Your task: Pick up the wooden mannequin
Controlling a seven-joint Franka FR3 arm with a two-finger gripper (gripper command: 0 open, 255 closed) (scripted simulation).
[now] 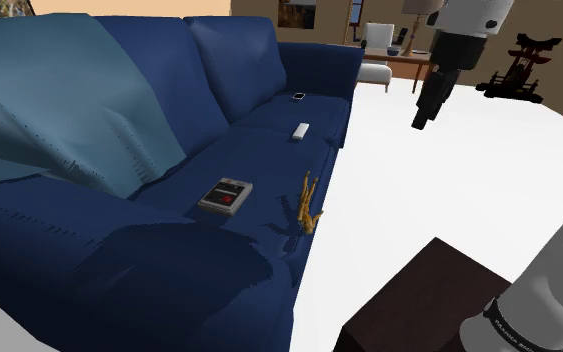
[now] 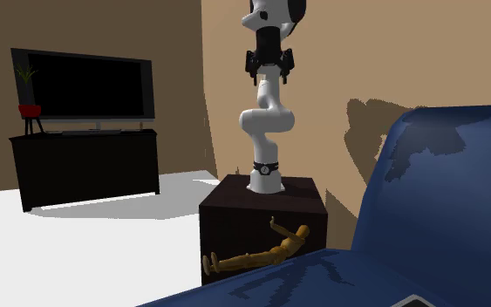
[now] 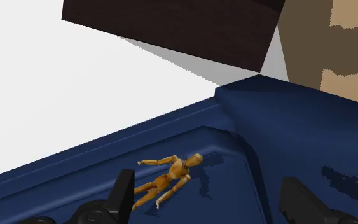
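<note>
The wooden mannequin is an orange-brown jointed figure lying flat on the blue sofa's seat, close to the front edge. In the second exterior view the mannequin lies stretched out just in front of the dark stand. My gripper hangs high above the figure. In the wrist view the gripper is open with nothing between its fingers. The mannequin shows far below, nearer the left finger.
On the seat lie a grey device with a red patch, a white remote and a dark phone. A light blue blanket drapes the backrest. A TV stands on a dark cabinet across the white floor.
</note>
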